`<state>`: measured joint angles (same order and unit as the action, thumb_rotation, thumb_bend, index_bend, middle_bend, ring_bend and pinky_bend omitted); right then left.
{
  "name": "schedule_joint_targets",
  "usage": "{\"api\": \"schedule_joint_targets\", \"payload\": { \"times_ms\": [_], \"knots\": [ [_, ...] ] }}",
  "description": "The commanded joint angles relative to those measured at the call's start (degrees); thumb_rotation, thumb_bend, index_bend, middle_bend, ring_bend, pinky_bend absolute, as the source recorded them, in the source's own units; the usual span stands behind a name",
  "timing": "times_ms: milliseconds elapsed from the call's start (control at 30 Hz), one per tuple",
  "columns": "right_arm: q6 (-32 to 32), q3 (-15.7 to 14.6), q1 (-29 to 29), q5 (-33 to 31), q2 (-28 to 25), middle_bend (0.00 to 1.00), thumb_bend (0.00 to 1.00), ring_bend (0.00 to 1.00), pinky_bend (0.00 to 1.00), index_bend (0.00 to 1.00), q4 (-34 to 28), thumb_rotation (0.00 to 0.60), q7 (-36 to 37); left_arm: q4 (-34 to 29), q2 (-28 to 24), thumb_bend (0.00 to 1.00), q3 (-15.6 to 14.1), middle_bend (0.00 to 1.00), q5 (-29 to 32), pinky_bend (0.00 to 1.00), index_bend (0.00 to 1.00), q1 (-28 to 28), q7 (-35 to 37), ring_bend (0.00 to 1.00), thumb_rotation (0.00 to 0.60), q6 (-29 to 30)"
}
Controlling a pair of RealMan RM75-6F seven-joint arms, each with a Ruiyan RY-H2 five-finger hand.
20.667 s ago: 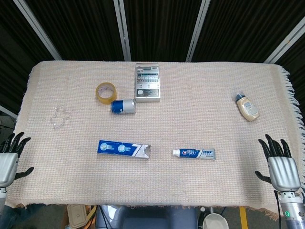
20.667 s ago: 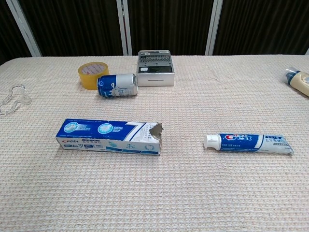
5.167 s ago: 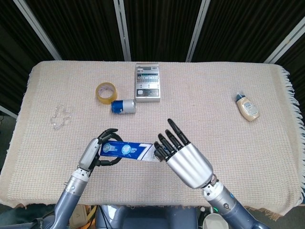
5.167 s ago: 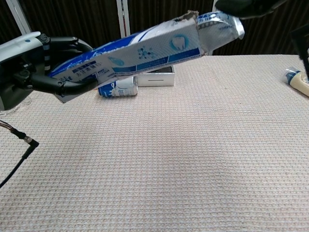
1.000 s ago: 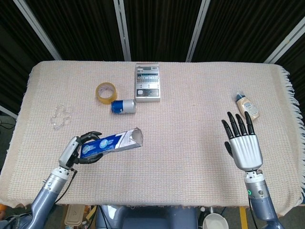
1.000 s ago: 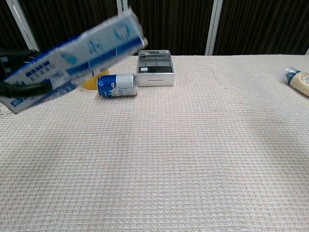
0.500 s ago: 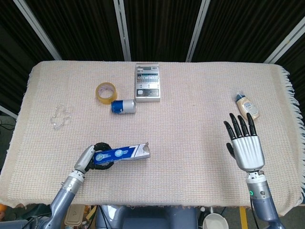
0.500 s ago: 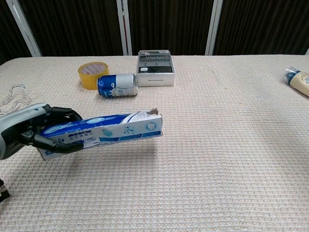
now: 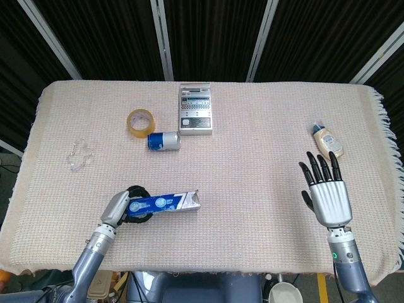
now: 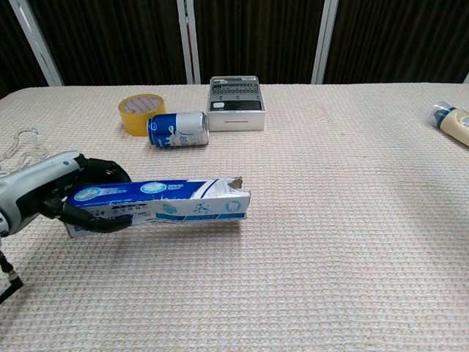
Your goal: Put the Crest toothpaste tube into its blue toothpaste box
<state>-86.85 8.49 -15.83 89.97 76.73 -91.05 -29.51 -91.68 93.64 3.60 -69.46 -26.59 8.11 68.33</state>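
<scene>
Clear plastic, a small holder (image 9: 79, 155), lies far left on the woven cloth (image 9: 252, 158). Nearer the front edge, the left hand (image 9: 121, 209) wraps its dark fingers (image 10: 94, 220) around the left end of the blue box (image 9: 163, 203), which is held lengthwise just above the cloth with its torn, open flap pointing right. The tube does not show in either view; whether it sits inside the box cannot be told. Behind the box are a yellow tape roll (image 9: 141, 122), a blue can (image 9: 163, 141) on its side just beside the roll, and a grey device (image 9: 195, 108) just behind the can. Well to the right, a cream bottle (image 9: 327, 141) lies near the cloth's fringe. Below it the right hand (image 9: 328, 196) hovers with its fingers spread and straight, holding nothing, well apart from the box.
</scene>
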Motion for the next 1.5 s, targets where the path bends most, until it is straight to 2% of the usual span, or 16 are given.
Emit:
{"api": "schedule_joint_targets", "payload": {
  "times_ms": [33,200,633,733,767,833,900,967,1167,1367,1500],
  "knots": [
    [0.0,0.0,0.1,-0.1,0.3,0.13,0.24,0.16,0.0,0.24,0.4,0.6,0.6,-0.9,1.1,0.37,1.3,0.51,-0.1,0.27,0.49,0.6,-10.8,0.21,0.6,4.7],
    [0.0,-0.3,0.0,0.2,0.9,0.13,0.24,0.16,0.0,0.24,1.2,0.6,1.3,-2.3,0.9,0.37,2.1,0.51,0.6,0.27,0.49,0.9,-16.3,0.21,0.6,5.7],
    [-0.1,-0.6,0.5,-0.1,1.4,0.13,0.24,0.16,0.0,0.25,2.8,0.6,2.2,0.7,2.4,0.37,2.9,0.48,1.7,0.26,0.49,1.0,-17.3,0.19,0.6,3.1],
    [0.1,-0.9,0.6,0.0,1.7,0.13,0.24,0.16,0.0,0.25,3.6,0.6,2.5,1.0,2.5,0.36,2.9,0.43,1.6,0.26,0.47,1.0,-17.2,0.17,0.6,2.4],
    [0.1,-1.0,0.6,0.1,1.8,0.13,0.24,0.16,0.0,0.25,3.9,0.6,2.5,1.1,2.6,0.33,3.0,0.38,1.4,0.25,0.45,1.0,-17.3,0.16,0.6,2.4],
    [-0.1,-0.9,0.7,0.0,2.2,0.13,0.24,0.16,0.0,0.25,4.3,0.6,3.0,1.1,2.4,0.28,2.8,0.29,0.7,0.22,0.39,1.0,-17.1,0.11,0.6,2.2],
    [-0.1,-0.9,0.7,-0.1,2.4,0.13,0.24,0.16,0.0,0.25,4.6,0.6,3.3,0.7,1.9,0.17,2.8,0.18,0.2,0.19,0.32,0.9,-16.9,0.05,0.6,1.9],
    [-0.2,-0.9,0.7,0.1,2.5,0.13,0.24,0.16,0.0,0.25,4.7,0.6,3.3,0.1,1.2,0.11,2.8,0.14,-0.8,0.19,0.29,0.9,-16.7,0.03,0.6,1.8],
    [-0.3,-0.7,0.7,0.0,2.3,0.13,0.24,0.16,0.0,0.25,4.2,0.6,3.3,-1.7,-0.8,0.07,2.7,0.07,-1.1,0.18,0.25,1.1,-19.7,0.0,0.6,2.1],
    [-0.1,-0.7,0.7,-0.2,2.5,0.13,0.24,0.16,0.0,0.25,4.2,0.6,2.8,-3.7,-2.4,0.07,2.6,0.07,0.8,0.17,0.22,1.4,-23.1,0.0,0.6,1.8],
    [-0.8,-0.3,1.0,-0.3,2.2,0.13,0.24,0.16,0.0,0.25,4.0,0.6,3.5,-3.5,-3.8,0.07,2.3,0.08,-1.1,0.17,0.22,2.3,-27.0,0.0,0.6,5.2]
  ]
}}
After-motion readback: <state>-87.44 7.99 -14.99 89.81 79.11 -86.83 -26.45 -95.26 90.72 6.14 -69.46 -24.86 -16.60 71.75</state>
